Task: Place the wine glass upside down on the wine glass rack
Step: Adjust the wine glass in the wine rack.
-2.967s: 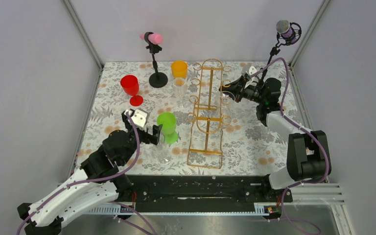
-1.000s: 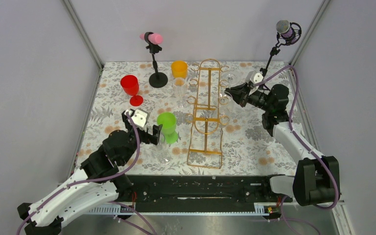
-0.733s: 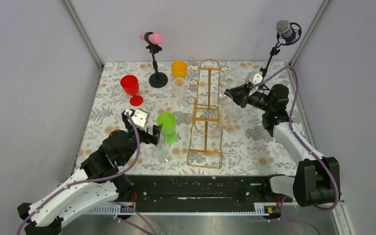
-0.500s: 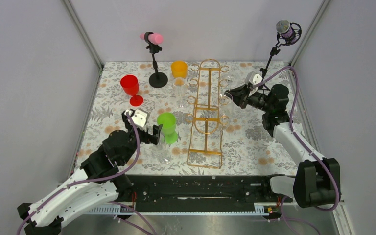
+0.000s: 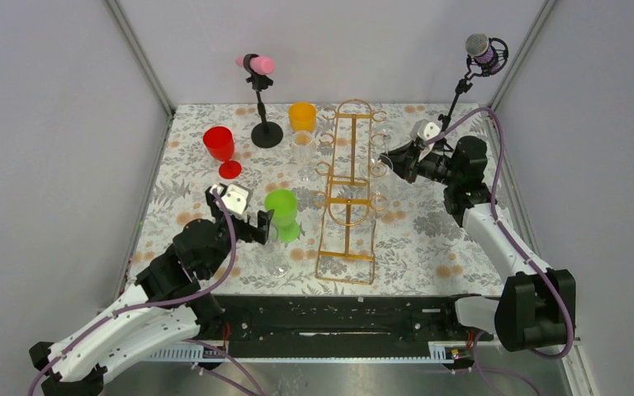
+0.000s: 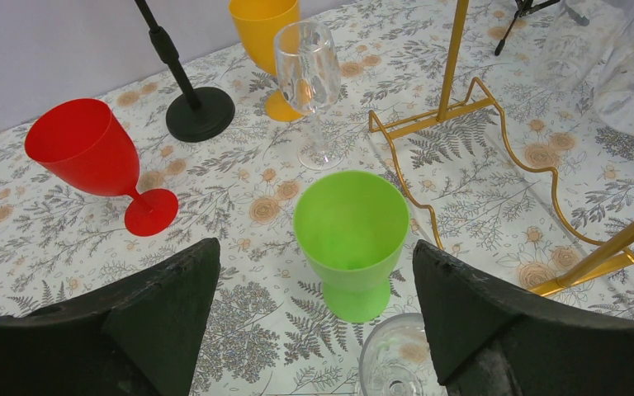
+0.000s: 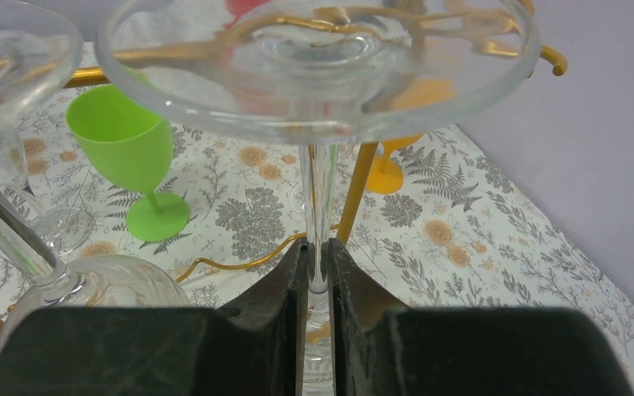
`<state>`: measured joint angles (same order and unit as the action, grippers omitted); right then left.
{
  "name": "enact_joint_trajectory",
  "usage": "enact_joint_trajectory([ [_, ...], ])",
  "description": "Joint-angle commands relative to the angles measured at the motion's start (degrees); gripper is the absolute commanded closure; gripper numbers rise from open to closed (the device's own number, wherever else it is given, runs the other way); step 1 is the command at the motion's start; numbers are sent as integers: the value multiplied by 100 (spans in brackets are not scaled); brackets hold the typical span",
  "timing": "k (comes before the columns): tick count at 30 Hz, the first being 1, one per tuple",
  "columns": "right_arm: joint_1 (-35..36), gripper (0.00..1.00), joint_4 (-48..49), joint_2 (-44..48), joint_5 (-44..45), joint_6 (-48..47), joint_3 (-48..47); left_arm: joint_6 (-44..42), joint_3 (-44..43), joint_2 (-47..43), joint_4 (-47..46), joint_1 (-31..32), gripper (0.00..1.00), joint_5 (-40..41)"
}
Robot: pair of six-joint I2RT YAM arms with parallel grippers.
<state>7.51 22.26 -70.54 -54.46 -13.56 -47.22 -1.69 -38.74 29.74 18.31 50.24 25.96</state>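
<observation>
counter (image 5: 429, 239) is carrying the gold wine glass rack (image 5: 348, 202), standing at its middle | right tool (image 7: 317, 272) is pinching the clear wine glass (image 7: 318, 66) narrowly by its stem, foot hovering just beside the rack's right-hand hooks | left tool (image 6: 314, 247) is gaping wide near the green goblet (image 6: 351, 239), gripping nothing

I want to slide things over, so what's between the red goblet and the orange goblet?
The black stand's round base sits between the red goblet and the orange goblet, touching neither, clearest in the top view.

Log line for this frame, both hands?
right hand: shut on clear wine glass stem, at gold wire rack | left hand: open, near green plastic goblet
</observation>
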Motion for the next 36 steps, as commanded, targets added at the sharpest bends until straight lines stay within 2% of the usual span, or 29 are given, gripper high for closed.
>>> enact_joint_trajectory([
  [1,79,100,-450,98,-32,-434,-602,-76,48,5,-322,-22,13,76],
  [9,137,100,-707,60,65,-531,-811,-74,45,21,-328,-30,13,61],
  [25,406,100,-2181,-230,601,-1411,-1526,-77,49,26,-336,-18,13,66],
  [36,470,100,-2658,-328,866,-1708,-1535,-86,51,6,-328,-19,13,74],
])
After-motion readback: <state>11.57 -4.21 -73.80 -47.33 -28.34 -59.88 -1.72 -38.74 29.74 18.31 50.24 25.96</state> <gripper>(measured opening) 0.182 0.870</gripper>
